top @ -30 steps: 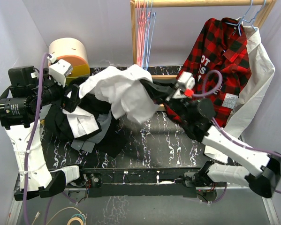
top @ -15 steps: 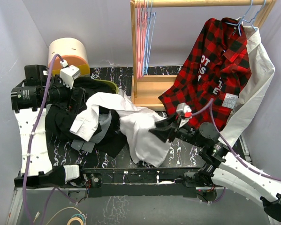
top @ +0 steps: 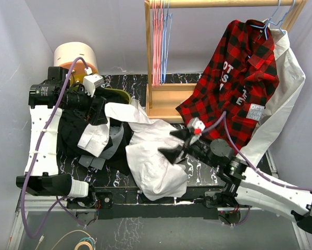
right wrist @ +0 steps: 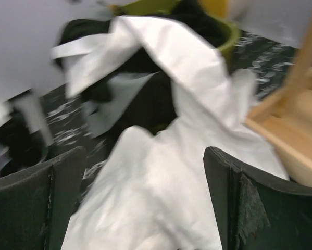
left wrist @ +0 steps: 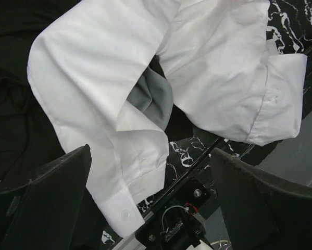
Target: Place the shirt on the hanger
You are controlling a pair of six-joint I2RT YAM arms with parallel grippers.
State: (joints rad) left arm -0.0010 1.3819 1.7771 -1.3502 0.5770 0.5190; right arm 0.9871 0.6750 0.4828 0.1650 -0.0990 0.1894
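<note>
**Both grippers open over the white shirt, nothing held**

Right gripper (top: 170,144): jaws spread wide, empty. Its wrist view is blurred, but both fingers (right wrist: 38,203) stand far apart at the frame's lower corners, with cloth showing in the gap beyond them. No fabric is pinched.

The shirt (top: 156,156): crumpled on the black marbled table (top: 202,169). Its main bulk lies directly beneath and just ahead of the right gripper, and a lobe trails back past the gripper toward the arm bases. From there a band of white runs away from the right gripper to the left gripper (top: 99,110).

Left gripper: jaws also wide, empty. In its wrist view a cuffed sleeve with a button lies below and between the fingers, apart from both. A second cuff sits off to the right finger's side. A grey cloth (left wrist: 153,96) peeks out between the two white folds.

Black garment (top: 67,130): heaped under and behind the left gripper, partly covered by the sleeves.

The hanger (top: 165,47): thin light blue wire, hanging on the wooden rack (top: 163,101) next to pink hangers (top: 156,41). It is well beyond the right gripper, up and away from its fingertips, and clear of the shirt.

Plaid shirt (top: 239,78): hung on the rail, off to the right gripper's outer side.
</note>
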